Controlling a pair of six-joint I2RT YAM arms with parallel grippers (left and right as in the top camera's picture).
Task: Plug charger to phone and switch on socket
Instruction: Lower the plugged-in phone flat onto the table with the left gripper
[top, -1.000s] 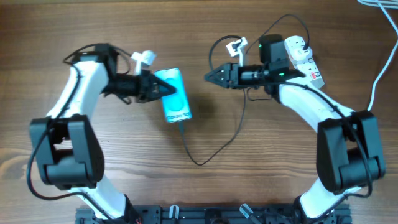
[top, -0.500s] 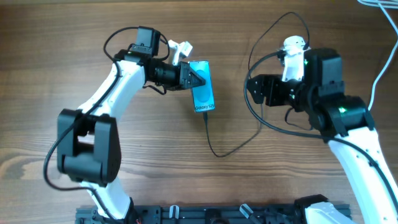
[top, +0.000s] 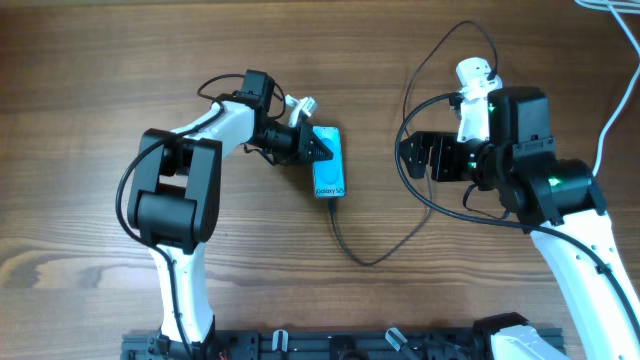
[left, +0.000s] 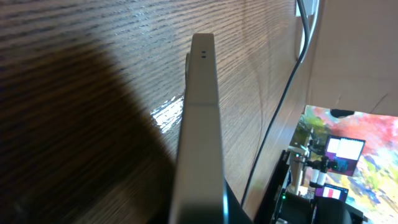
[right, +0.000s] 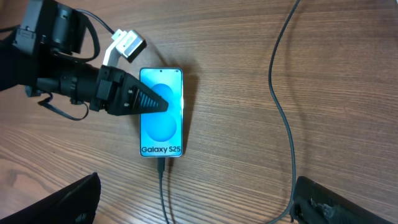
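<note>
The phone (top: 331, 172) is held just above the wood table, teal screen up, with "Galaxy S25" at its near end. It also shows in the right wrist view (right: 163, 127). My left gripper (top: 318, 150) is shut on the phone's far half. The left wrist view shows the phone edge-on (left: 200, 112) between the fingers (left: 199, 208). The charger's black cable (top: 372, 260) runs from the phone's near end in a loop up to the white plug adapter (top: 470, 75). The socket is mostly hidden under my right arm. My right gripper (top: 420, 160) (right: 199, 205) is open and empty above the table, right of the phone.
A thick white cord (top: 606, 120) runs along the far right edge of the table. The black cable (right: 283, 112) crosses the wood between the phone and my right arm. The table's near half holds only the cable loop.
My left gripper has carried the phone rightward to the table's middle, then a little nearer. My right arm lifted off the socket area and turned, its gripper now open wide.
</note>
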